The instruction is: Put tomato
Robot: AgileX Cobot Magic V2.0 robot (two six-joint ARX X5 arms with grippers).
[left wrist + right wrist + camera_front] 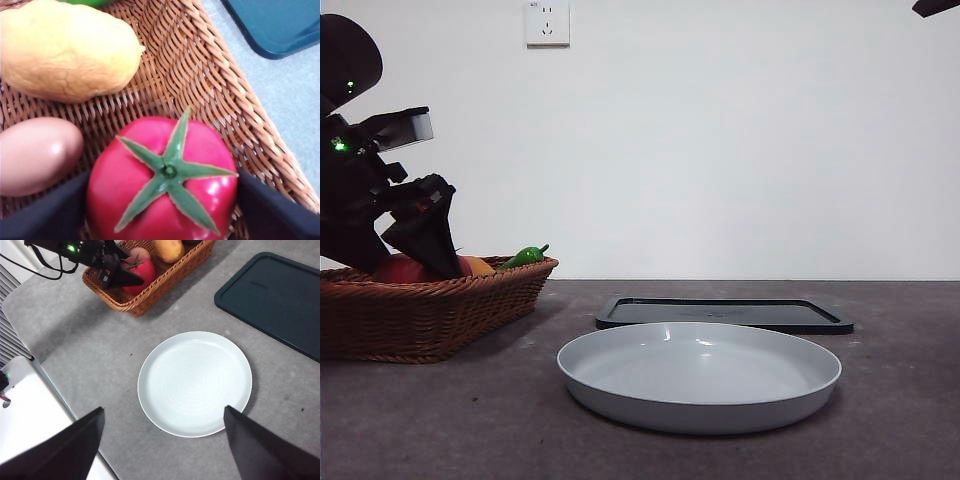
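The red tomato (pixel 162 182) with a green star stem lies in the wicker basket (pixel 200 65). My left gripper (pixel 162 175) is down in the basket with a black jaw pressed against each side of the tomato. In the front view, that gripper (pixel 425 240) dips into the basket (pixel 430 310) at the left, and the tomato (pixel 400 268) peeks over the rim. The right wrist view shows the same grip on the tomato (pixel 142 270). My right gripper (pixel 163 410) hangs open high above the white plate (pixel 145 390).
The white plate (pixel 700 415) sits at the table's middle, with a dark flat tray (pixel 720 313) behind it. The basket also holds a yellow-orange fruit (pixel 65 50), a pink egg-shaped item (pixel 35 155) and a green pepper (pixel 525 256). The right arm's tip (pixel 935 7) shows at the top corner.
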